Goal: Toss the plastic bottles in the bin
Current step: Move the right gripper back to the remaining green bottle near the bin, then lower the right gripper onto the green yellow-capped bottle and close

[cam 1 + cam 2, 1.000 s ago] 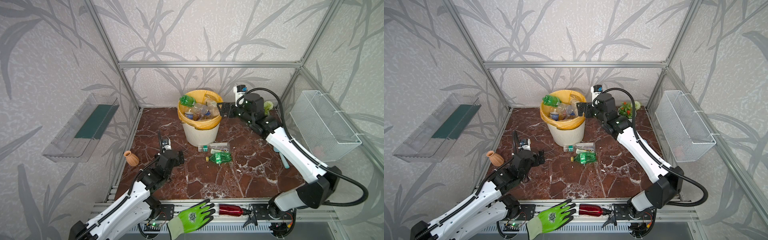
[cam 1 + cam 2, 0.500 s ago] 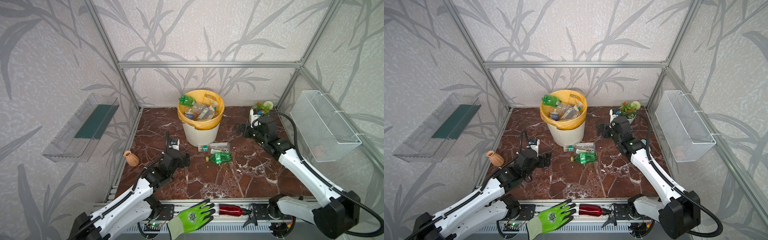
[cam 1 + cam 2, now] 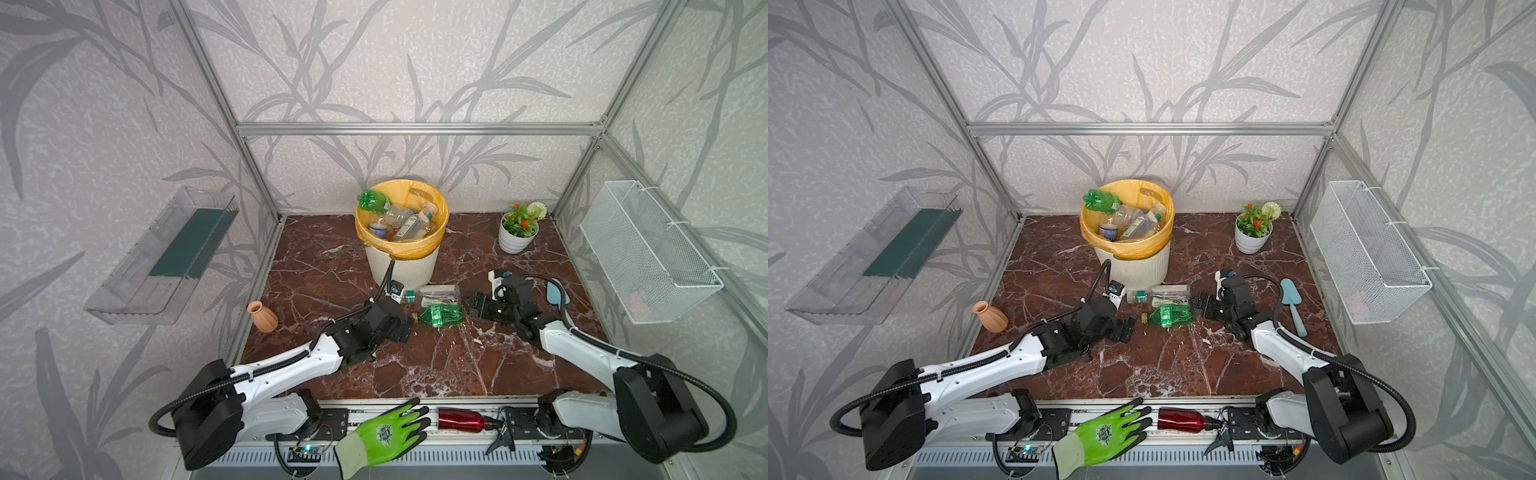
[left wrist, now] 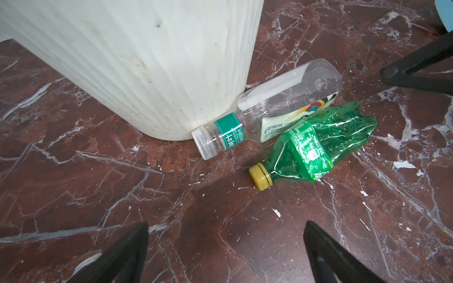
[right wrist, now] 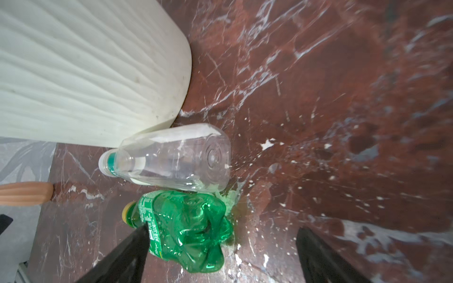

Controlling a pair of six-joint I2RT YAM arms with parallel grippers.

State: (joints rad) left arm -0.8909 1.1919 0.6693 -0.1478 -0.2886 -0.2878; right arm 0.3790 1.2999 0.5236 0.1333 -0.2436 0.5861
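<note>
Left end effector [image 3: 408, 326] and right end effector [image 3: 471, 303], spread empty, have neared one clear bottle [image 3: 436, 293] and one green bottle [image 3: 441, 314].

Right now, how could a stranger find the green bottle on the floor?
Start at the cream bin with the yellow bag. Two bottles lie at its foot. Take the crushed green bottle with a yellow cap, not the clear bottle touching the bin.

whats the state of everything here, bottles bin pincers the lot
bin: upright, bag-lined, nearly full
clear bottle: capped, on its side against the bin's base
crushed green bottle: capped, lying beside the clear bottle
left pincer: open, empty
right pincer: open, empty
vase: upright
flowerpot: upright
red metal bottle: lying on the front rail
</note>
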